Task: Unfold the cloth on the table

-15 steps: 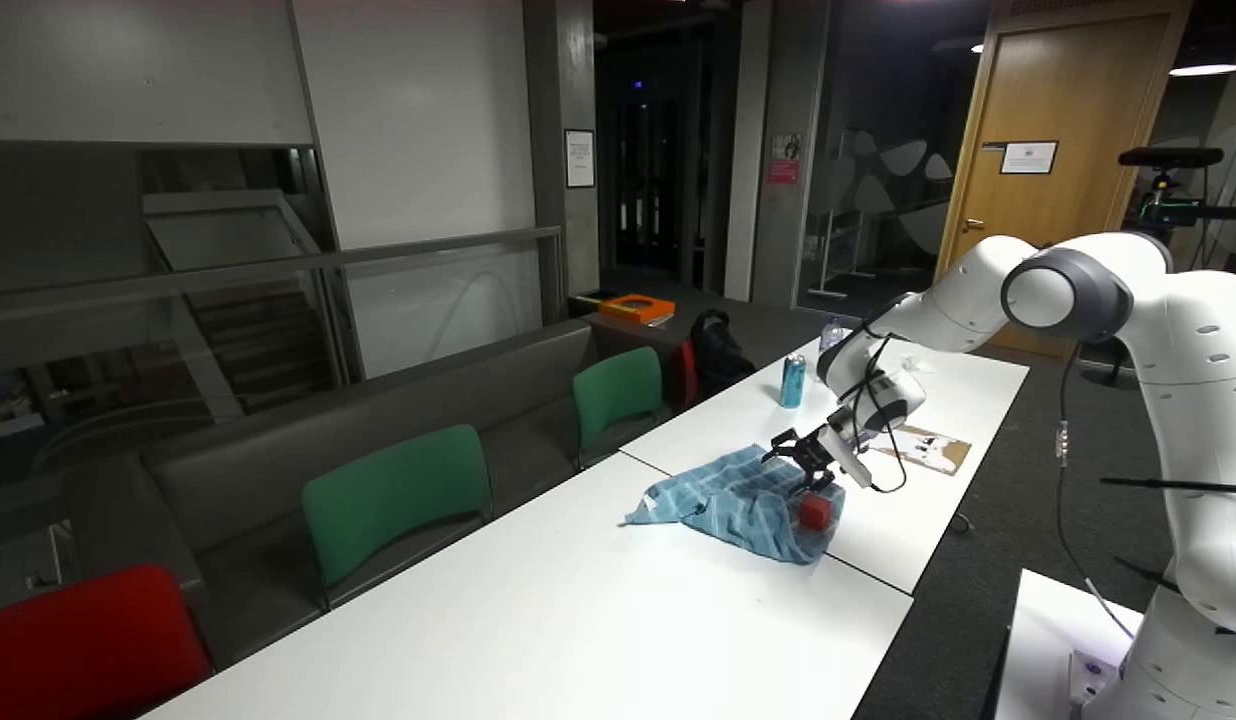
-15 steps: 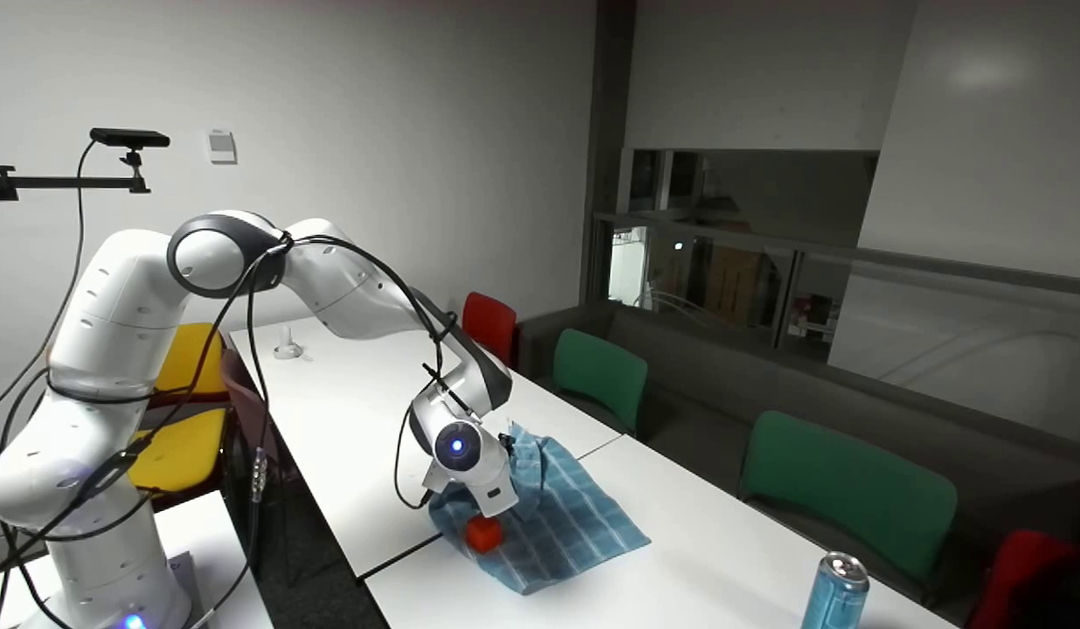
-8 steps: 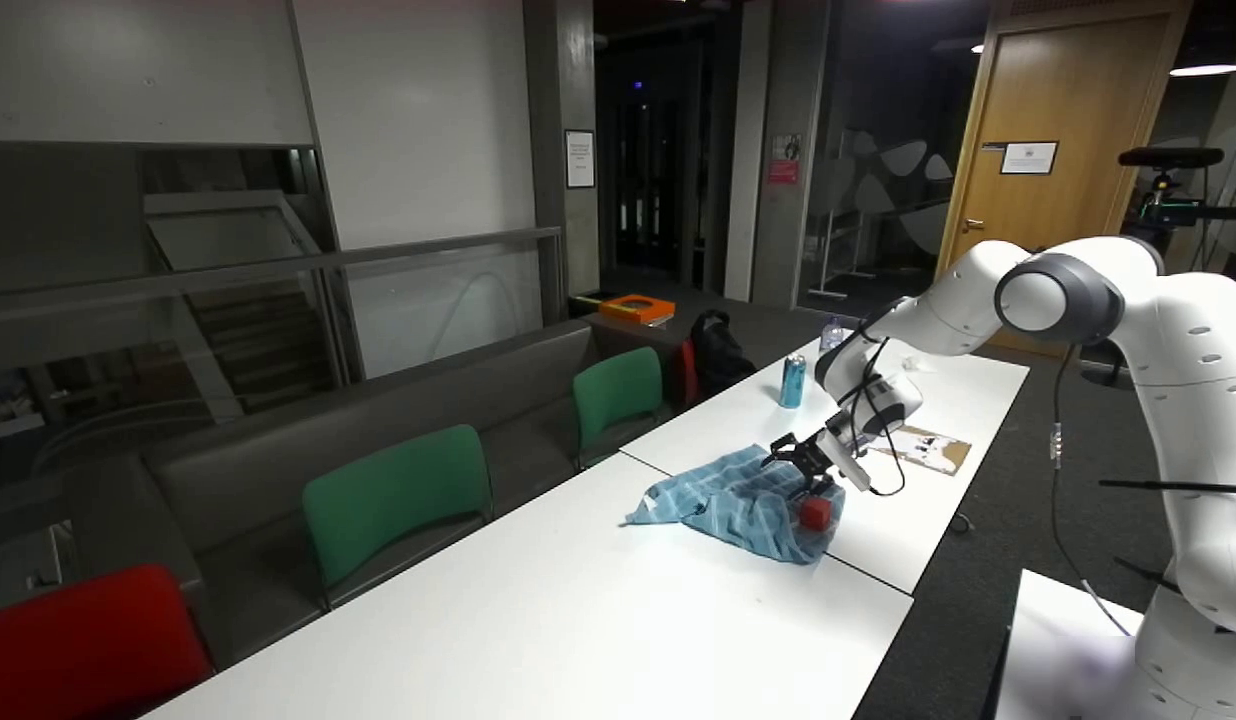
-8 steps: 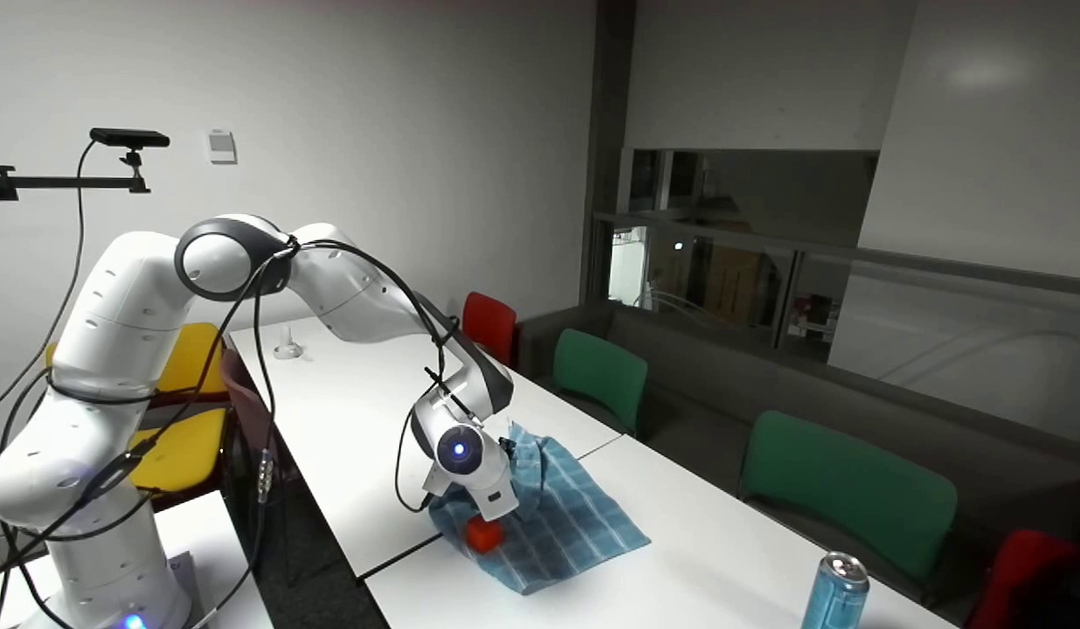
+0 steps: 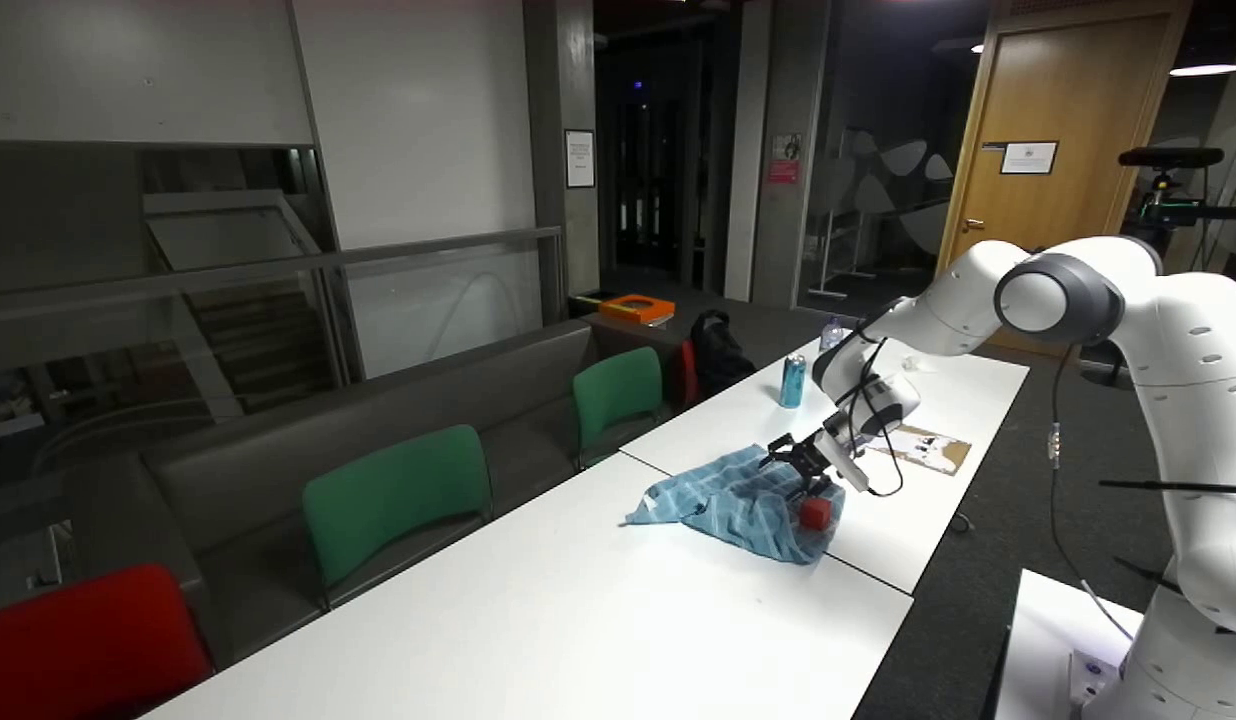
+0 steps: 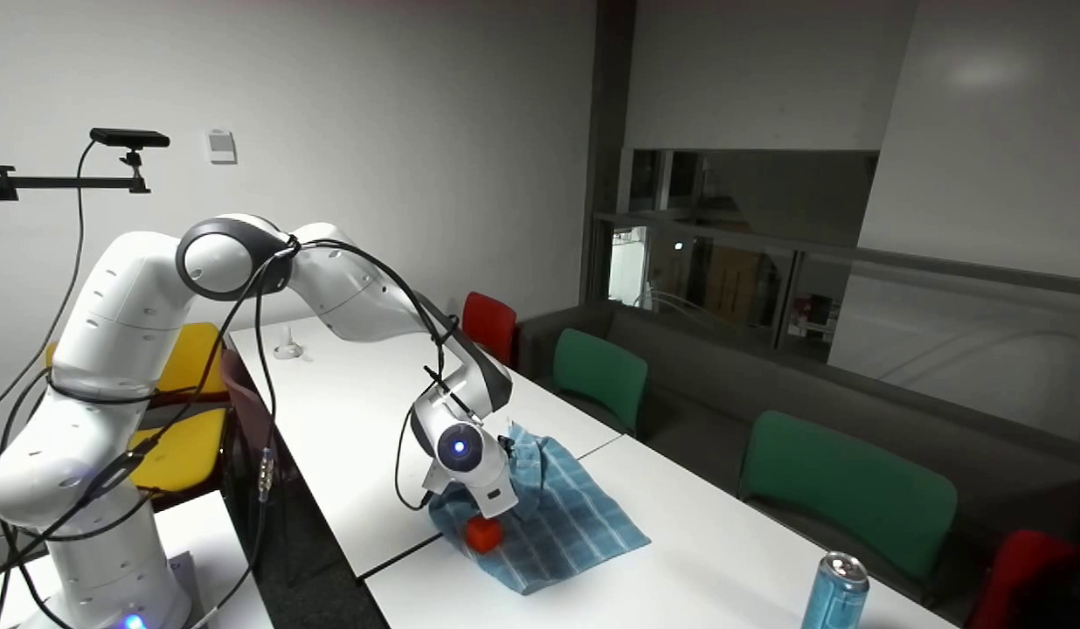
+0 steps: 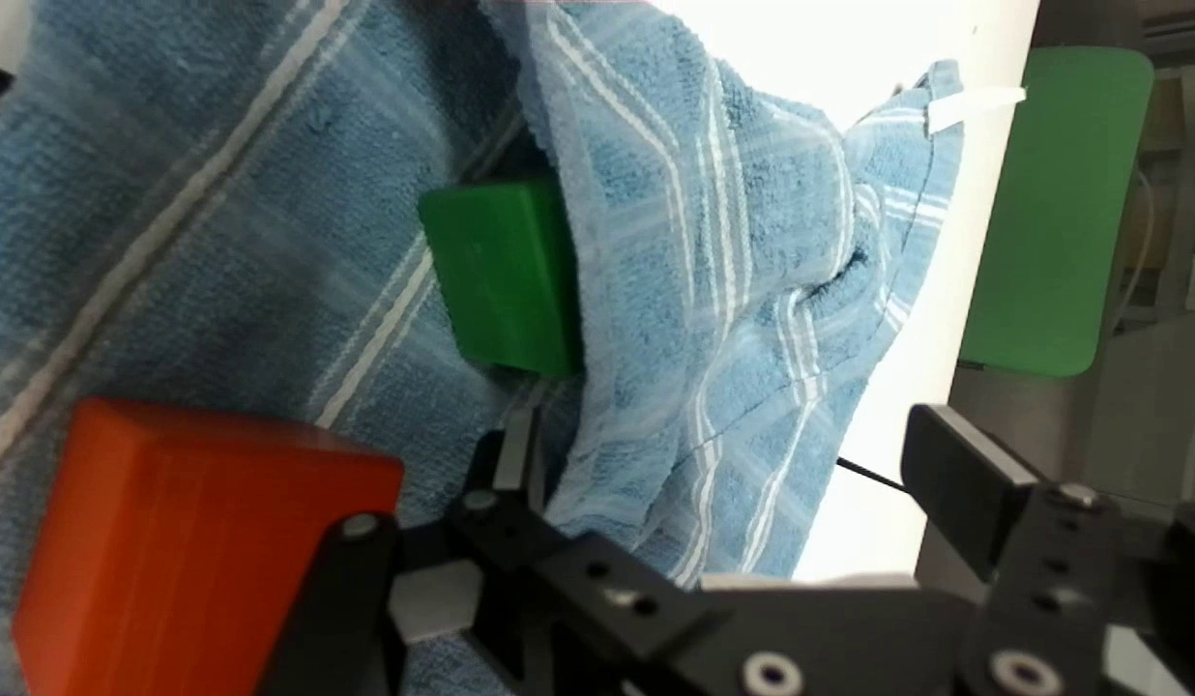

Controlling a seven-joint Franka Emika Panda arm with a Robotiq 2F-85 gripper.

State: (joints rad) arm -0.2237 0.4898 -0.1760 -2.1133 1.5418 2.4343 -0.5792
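- The fingers [image 7: 955, 474] stand wide apart, apparently gripping nothing, a folded flap of blue cloth [image 6: 571, 522] showing between them; contact is unclear.
- Over the last second the arm [image 5: 1063, 295] dips slightly, then nearly stops; the cloth is unmoved, so the flap likely awaits a pinch and pull.
- A red block [image 7: 201, 551] and a green block [image 7: 501, 275] rest on the cloth and could tumble.
- The cloth crosses the seam of the table [image 5: 538, 610], inside both long edges; a blue can [image 5: 793, 382] stands near the chair-side edge.
- Past that edge are green chairs [image 5: 403, 500], then a dark bench [image 5: 523, 390].
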